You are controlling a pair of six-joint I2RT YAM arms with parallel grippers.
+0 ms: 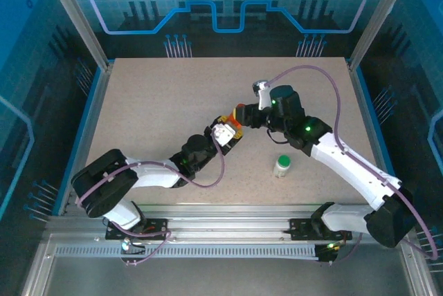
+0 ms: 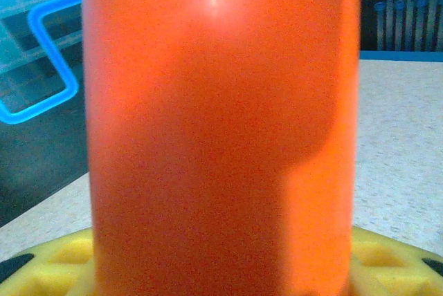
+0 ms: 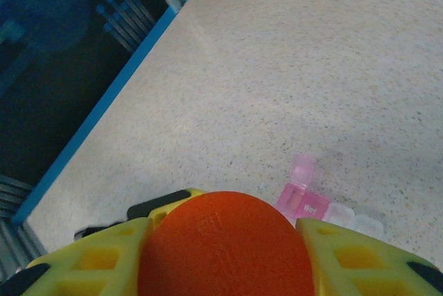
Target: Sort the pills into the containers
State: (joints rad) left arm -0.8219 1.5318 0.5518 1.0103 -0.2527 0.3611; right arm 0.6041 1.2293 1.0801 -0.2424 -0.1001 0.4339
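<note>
From the top camera, I saw the left end effector (image 1: 223, 132) and the right end effector (image 1: 243, 115) both on an orange bottle (image 1: 237, 124) at mid worktop (image 1: 152, 102). A green-capped bottle (image 1: 282, 165) stood at 4 o'clock from them.

In the left wrist view, the yellow fingers pinched the bottle's side.

In the right wrist view, the fingers clamped its orange end. The pill box (image 3: 315, 205) lay at 2 o'clock with its pink lid raised. I could make out no pill inside, so I judged that sorting was not yet begun.

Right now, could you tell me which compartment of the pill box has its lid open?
The pink-red compartment: its lid stands up, whereas the colourless compartments beside it look closed.
</note>
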